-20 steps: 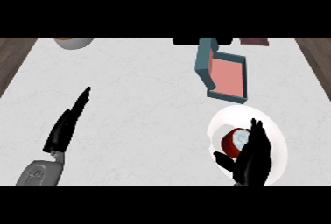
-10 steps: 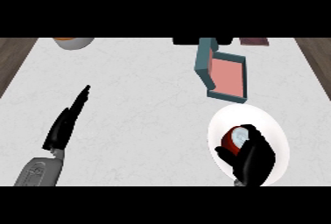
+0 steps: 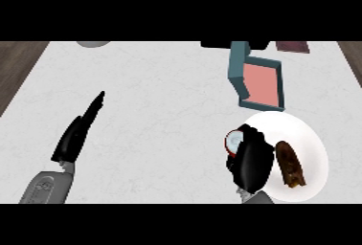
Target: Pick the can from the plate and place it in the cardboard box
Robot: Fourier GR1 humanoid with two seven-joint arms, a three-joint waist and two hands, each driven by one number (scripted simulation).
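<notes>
At the left of the counter [image 3: 163,95], the left hand [image 3: 76,136] rests with its fingers straight and together, pointing away from the robot, holding nothing and well apart from everything the task concerns. A grey rounded object [image 3: 92,44] sits at the far edge beyond it.

Toward the right, the cardboard box [image 3: 263,83] lies with teal walls and a pink inside facing up, its long axis running away from the robot. Its near corner comes just beside the far rim of the white plate [image 3: 308,139].

Up off the plate, just past its left rim, is the can [image 3: 234,141]. Only its pale round end and a strip of red side show, so I cannot tell for certain whether it stands upright or tilts. The right hand [image 3: 251,165] covers the rest, its fingers curled round the can from the near side. 1 brown item [image 3: 290,165] lies on the plate just right of that hand.

The box lies straight beyond the held can, slightly to the right, so the carry would run away from the robot; the right hand is plainly the nearer 1.

No brand, label or writing can be read on the can or the box.
</notes>
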